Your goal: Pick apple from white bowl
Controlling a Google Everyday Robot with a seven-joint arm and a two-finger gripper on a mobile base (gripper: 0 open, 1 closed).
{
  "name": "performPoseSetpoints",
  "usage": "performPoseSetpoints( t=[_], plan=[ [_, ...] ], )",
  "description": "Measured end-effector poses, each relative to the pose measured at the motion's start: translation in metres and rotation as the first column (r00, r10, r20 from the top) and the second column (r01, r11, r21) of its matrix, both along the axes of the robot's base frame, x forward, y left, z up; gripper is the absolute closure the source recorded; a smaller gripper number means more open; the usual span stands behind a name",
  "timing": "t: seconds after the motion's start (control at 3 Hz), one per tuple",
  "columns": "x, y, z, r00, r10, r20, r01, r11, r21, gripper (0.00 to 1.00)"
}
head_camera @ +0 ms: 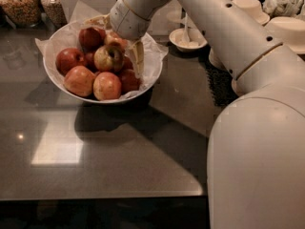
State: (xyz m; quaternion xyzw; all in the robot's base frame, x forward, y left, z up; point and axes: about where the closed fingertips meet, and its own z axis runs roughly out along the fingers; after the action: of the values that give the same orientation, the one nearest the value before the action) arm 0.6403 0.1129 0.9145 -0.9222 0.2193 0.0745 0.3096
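- Reaching down over the white bowl (59, 85), the gripper (119, 39) hangs low above the heaped fruit, its two fingers (138, 58) spread apart and holding nothing.
- One finger dips just to the right of the apple (108, 57); whether it touches is unclear.
- The apple lies on top of the heap near the bowl's middle, with red apples (78, 80) packed around it.
- The bowl stands on a dark table (95, 151).
- A small bowl with a spoon (188, 37) sits to the right of it.

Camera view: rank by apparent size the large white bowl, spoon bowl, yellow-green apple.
1. White bowl.
2-3. Small bowl with spoon and yellow-green apple look alike; that bowl sits farther back.
Gripper hangs over the white bowl, beside the apple.
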Motion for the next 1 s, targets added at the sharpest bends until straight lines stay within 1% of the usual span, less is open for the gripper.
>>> performPoseSetpoints(
  t=[0.33,1.0],
  plan=[
    [-0.0065,0.0124,0.0086,0.9984,-0.002,-0.056,0.001,0.999,-0.032,0.0],
    [-0.0056,0.0161,0.0071,0.9981,0.002,-0.061,-0.003,1.0,-0.02,0.0]
  ],
)
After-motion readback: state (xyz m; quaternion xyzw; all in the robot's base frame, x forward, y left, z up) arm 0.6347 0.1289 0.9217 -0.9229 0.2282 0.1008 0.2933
